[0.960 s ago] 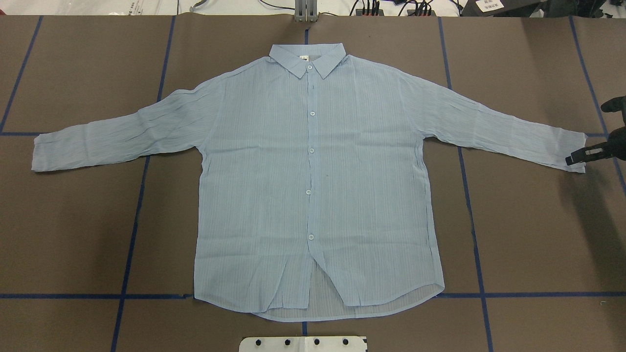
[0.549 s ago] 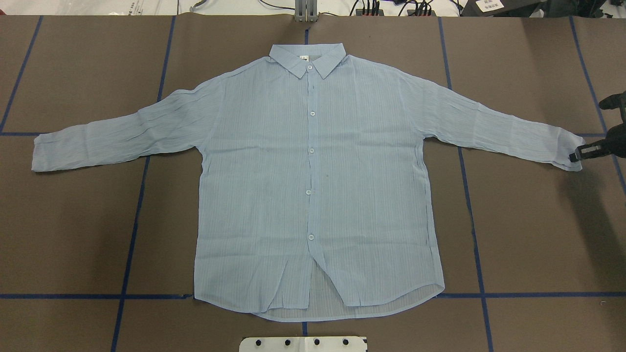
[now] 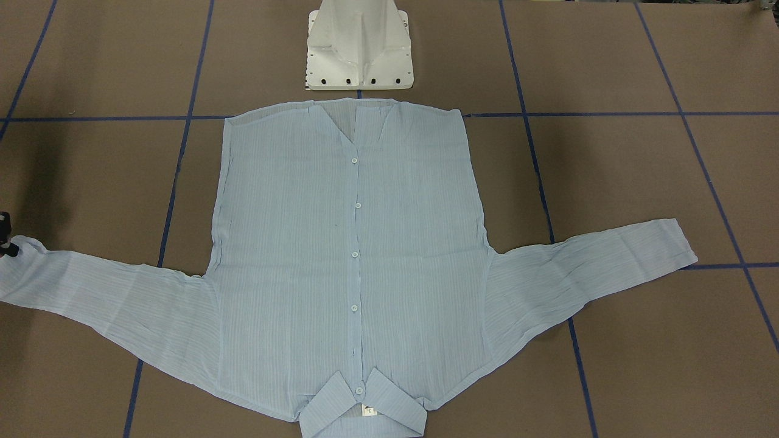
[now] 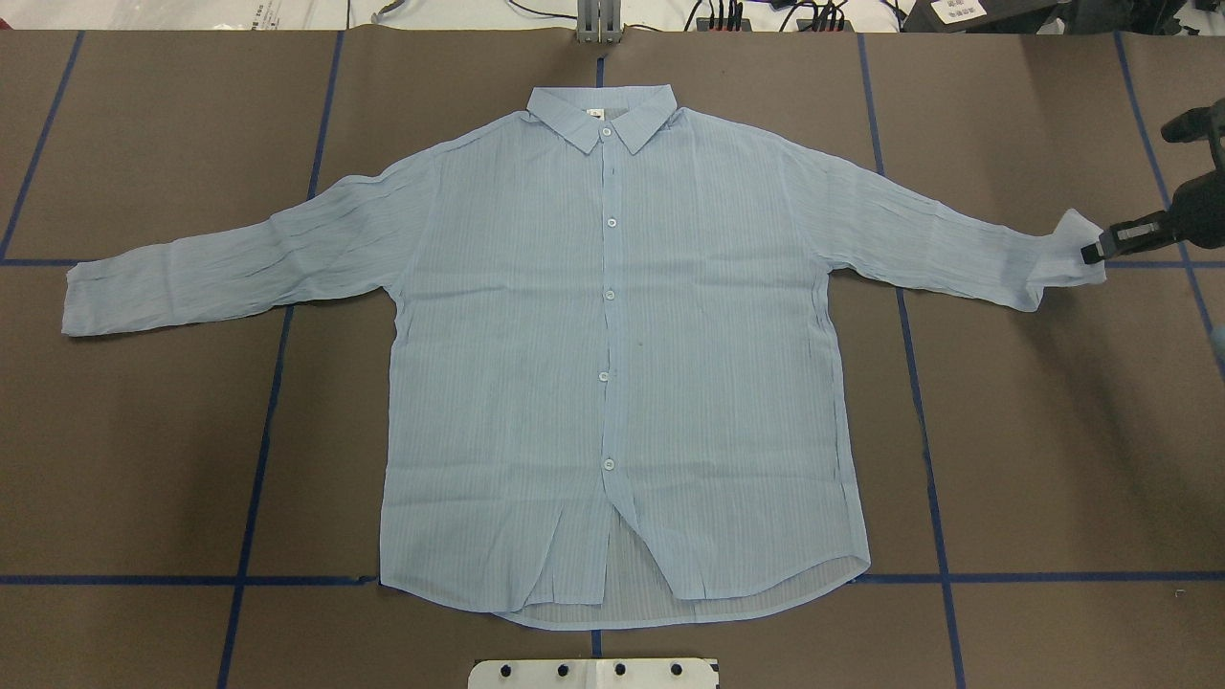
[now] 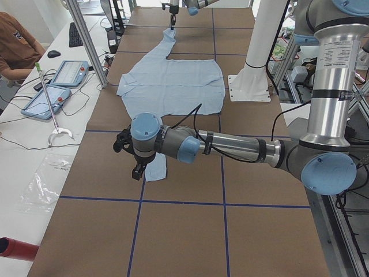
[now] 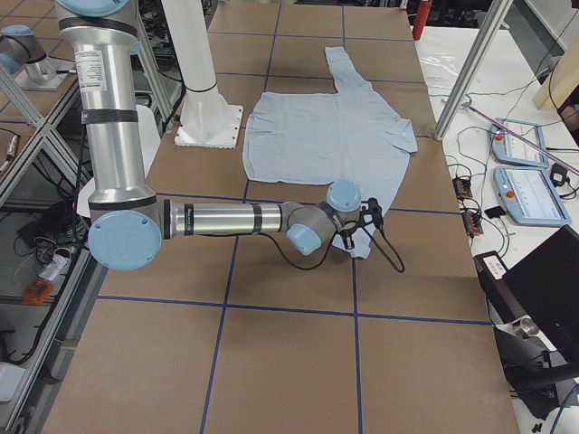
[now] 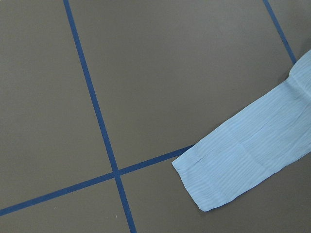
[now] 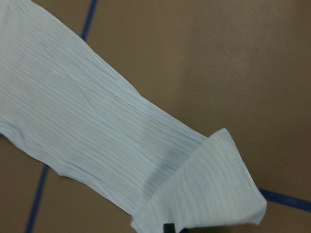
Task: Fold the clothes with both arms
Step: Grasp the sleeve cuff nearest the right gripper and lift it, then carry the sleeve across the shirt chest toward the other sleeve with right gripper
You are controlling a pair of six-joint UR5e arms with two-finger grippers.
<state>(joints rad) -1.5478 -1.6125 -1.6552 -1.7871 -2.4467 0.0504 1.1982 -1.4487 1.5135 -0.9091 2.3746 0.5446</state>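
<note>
Blue shirt [image 3: 347, 243] lies flat in your front view, collar at 6 o'clock. Overhead, you see right gripper [image 4: 1096, 255] pinching the 3 o'clock cuff, curled upward. Left-side view: left gripper [image 5: 138, 172] above the near cuff, open and empty

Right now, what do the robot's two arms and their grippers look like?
The left arm and right arm are silver-grey tubes with rounded light blue joint caps, black bands, loose black cables and a printed white label on the upper segment. The left gripper and right gripper are black.
</note>
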